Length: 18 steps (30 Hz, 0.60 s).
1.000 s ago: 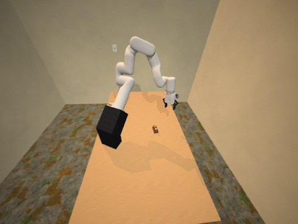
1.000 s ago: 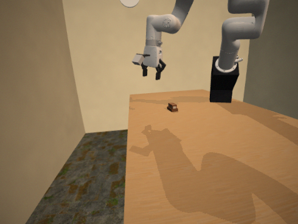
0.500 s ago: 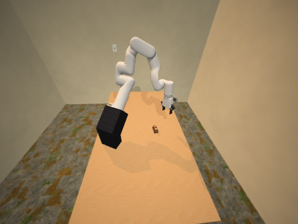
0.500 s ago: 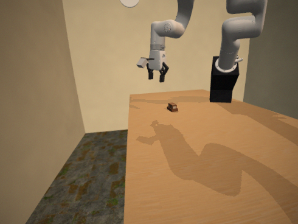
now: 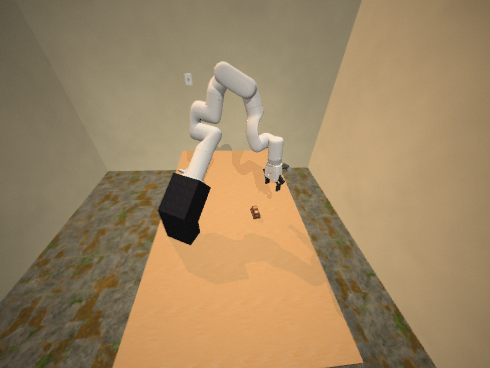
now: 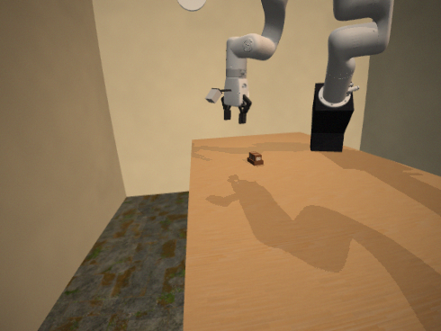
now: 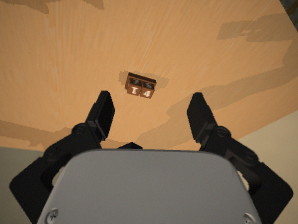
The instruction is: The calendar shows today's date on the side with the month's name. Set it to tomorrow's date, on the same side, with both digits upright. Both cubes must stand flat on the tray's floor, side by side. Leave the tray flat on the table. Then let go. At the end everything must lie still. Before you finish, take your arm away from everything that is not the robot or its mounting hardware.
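Brown calendar point(image 5: 255, 212) point(image 6: 256, 158) point(image 7: 140, 85) sits on wooden tabletop point(image 5: 225, 310) point(image 6: 279, 225) point(image 7: 165, 30), two cubes side by side. Wrist view: white marks, right one reads 4, left looks like a 1. Hand point(image 5: 273, 185) point(image 6: 235, 120) point(image 7: 151, 101) released, fingers wide, nothing between them, up above tabletop, apart from calendar.

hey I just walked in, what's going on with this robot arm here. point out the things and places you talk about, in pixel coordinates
The white robot arm point(image 5: 235, 80) point(image 6: 344, 42) isn't holding anything right now. Its gripper point(image 5: 274, 184) point(image 6: 235, 118) point(image 7: 151, 101) is open, up above the table point(image 5: 235, 310) point(image 6: 270, 288) point(image 7: 75, 55). The small brown cube calendar point(image 5: 255, 212) point(image 6: 256, 158) point(image 7: 140, 86) it's meant to change to tomorrow's date sits on the table, out of its grip.
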{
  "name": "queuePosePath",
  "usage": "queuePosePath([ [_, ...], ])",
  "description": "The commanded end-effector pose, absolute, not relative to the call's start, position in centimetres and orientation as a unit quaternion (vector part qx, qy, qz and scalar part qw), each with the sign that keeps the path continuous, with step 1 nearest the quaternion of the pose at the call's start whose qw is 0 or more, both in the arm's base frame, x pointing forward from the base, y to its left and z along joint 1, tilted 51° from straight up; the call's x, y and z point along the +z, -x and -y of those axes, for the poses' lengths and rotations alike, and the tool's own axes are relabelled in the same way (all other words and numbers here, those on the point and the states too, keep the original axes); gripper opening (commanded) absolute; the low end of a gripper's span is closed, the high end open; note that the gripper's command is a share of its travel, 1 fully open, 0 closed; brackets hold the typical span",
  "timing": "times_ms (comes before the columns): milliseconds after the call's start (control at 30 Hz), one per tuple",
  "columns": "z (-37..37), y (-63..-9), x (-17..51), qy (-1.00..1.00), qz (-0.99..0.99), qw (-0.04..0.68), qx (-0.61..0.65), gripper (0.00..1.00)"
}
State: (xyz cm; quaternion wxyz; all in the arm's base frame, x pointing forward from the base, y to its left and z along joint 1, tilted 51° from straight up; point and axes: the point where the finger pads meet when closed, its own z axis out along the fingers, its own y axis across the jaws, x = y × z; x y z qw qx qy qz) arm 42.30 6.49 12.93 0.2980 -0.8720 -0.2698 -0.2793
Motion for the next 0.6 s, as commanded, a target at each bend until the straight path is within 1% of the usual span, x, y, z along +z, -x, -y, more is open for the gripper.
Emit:
queuePosePath([
  [0,-6.5,-40.7,10.0,0.880,0.227,0.328,-0.258,1.00],
  [433,-6.5,-40.7,10.0,0.880,0.227,0.328,-0.258,1.00],
  [500,-6.8,-38.9,7.4,0.886,0.188,0.353,-0.236,1.00],
  [567,-6.8,-38.9,7.4,0.886,0.188,0.353,-0.236,1.00],
])
